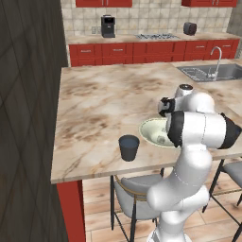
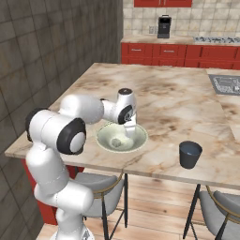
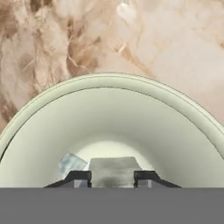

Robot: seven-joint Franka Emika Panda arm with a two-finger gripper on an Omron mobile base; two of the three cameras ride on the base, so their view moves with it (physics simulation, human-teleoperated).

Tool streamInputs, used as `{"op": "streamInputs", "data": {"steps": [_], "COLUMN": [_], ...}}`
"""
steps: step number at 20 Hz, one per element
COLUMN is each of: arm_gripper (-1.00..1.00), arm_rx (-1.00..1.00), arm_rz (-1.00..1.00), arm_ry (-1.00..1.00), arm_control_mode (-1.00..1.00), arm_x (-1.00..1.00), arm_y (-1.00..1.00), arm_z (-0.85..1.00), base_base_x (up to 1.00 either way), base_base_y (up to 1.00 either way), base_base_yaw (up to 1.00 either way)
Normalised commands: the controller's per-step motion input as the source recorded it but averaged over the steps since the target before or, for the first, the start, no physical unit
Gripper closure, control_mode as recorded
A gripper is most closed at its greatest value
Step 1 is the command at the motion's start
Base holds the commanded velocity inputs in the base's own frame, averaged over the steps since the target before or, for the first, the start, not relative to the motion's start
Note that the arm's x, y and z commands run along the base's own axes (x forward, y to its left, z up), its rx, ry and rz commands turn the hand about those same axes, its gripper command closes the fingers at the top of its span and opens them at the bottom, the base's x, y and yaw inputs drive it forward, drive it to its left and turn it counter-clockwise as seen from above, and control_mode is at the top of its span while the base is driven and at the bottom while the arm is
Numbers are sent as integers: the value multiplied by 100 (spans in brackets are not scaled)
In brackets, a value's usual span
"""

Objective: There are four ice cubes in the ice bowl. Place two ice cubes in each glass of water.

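Fingers [image 3: 112, 177] down inside the ice bowl [image 3: 109, 109], a grey ice cube [image 3: 113, 169] between the two tips. Second ice cube [image 3: 70, 164], bluish, just left of them on the bowl floor in the hand view. Ice bowl near the front edge of the marble counter [image 1: 104, 99]. One glass of water [image 1: 128, 147] left of the bowl, another [image 2: 190, 154] to its right.
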Motion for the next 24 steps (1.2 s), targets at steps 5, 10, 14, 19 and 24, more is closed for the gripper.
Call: {"op": "streamInputs", "data": {"steps": [5, 10, 14, 19, 24], "arm_gripper": [100, 100, 100, 100, 100], "arm_rx": [-5, 0, -1, -6, -15], "arm_rz": [4, 14, 20, 22, 8], "arm_ry": [-4, -2, 0, 7, 10], "arm_control_mode": [-100, -100, -100, -100, -100], "arm_x": [-63, -61, -58, -51, -7], "arm_y": [-96, -100, -99, -84, -47], "arm_z": [28, 45, 63, 59, 6], "base_base_x": [0, 0, 0, 0, 0], "base_base_y": [0, 0, 0, 0, 0], "base_base_yaw": [0, 0, 0, 0, 0]}}
